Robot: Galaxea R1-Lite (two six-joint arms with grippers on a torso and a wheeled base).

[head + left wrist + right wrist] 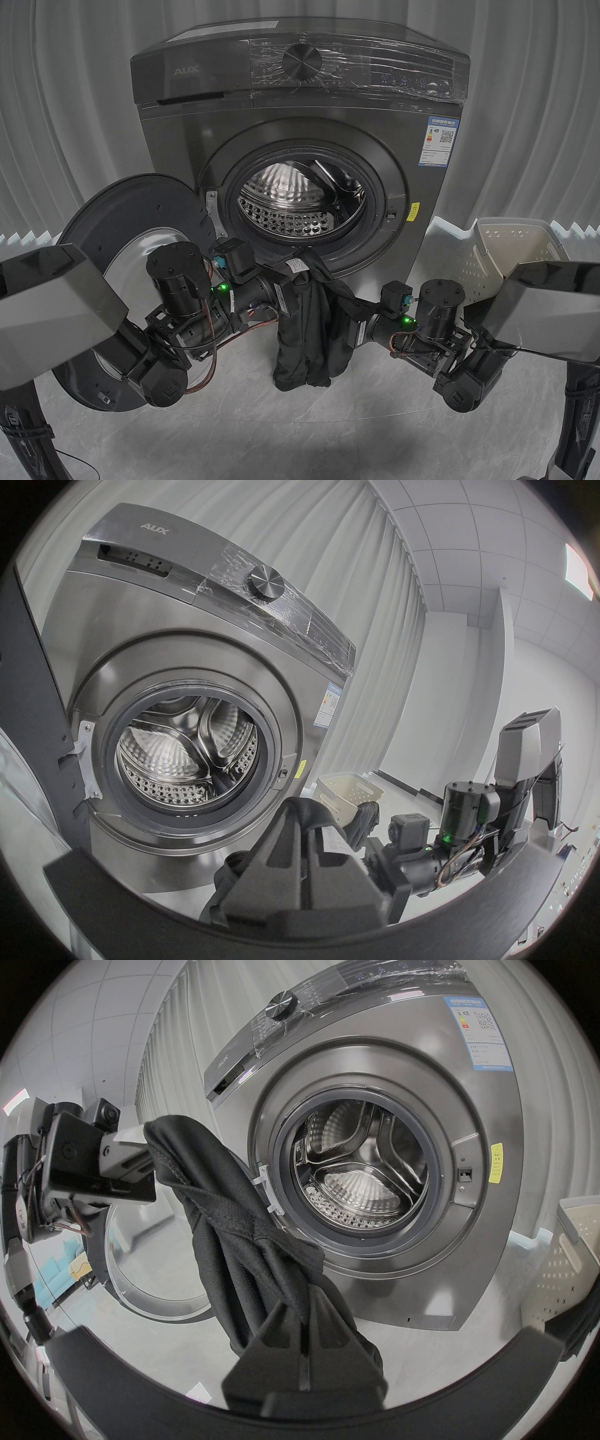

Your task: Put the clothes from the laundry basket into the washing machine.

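Clothing (312,325), black and soft and floppy, hangs in the air between the two grippers. It is just in front of the big dark grey washing machine (294,112), a little lower than the machine's round hole.

The left gripper (292,275) has its fingers squeezed tight on the top of the clothing. The right gripper (350,315) pinches the same clothing on the other side, a bit lower down. Its fingers are squeezed tight on it too. The rest of the clothing dangles down toward the shiny grey floor (312,431). It is hard to tell if the end touches the floor.

The round grey door (125,212) of the washing machine is wide open. It swings out to the robot's left, behind the left arm. Inside the round hole is the shiny metal drum (287,194) with lots of little holes. The clothing is outside the drum, not in it yet.

A white plastic laundry basket (512,250) with little holes in its sides is on the floor just beside the washing machine, on the right, near the right arm. Pale curtains (531,94) hang behind the machine.
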